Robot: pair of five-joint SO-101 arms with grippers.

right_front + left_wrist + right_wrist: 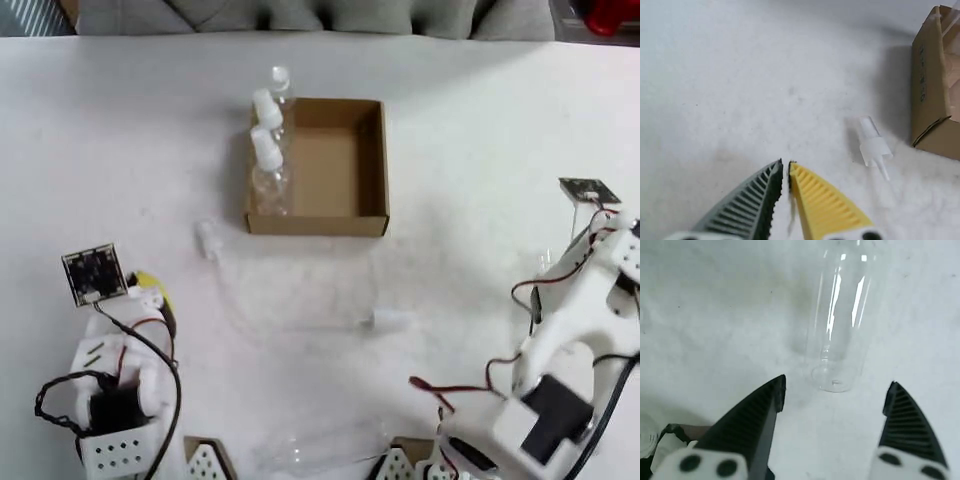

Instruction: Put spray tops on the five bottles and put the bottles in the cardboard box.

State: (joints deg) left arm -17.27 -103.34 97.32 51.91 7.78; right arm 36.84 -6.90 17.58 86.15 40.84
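The cardboard box (pixel 340 165) sits mid-table, and three clear bottles with white spray tops (pixel 267 130) rest along its left wall. A loose spray top (pixel 208 240) lies just off the box's near-left corner. It lies ahead of my left gripper (pixel 785 169), which is shut on nothing low over the table, with the box corner (pixel 930 85) behind it. Another loose spray top (pixel 390 318) lies in front of the box. My right gripper (pixel 837 385) is open, its jaws spread either side of the base of an uncapped clear bottle (pixel 840 315).
Another clear bottle (pixel 320 450) lies at the near edge between the two arm bases. The left arm (pixel 115 400) stands at the near left and the right arm (pixel 560 380) at the near right, with loose red and black cables around it.
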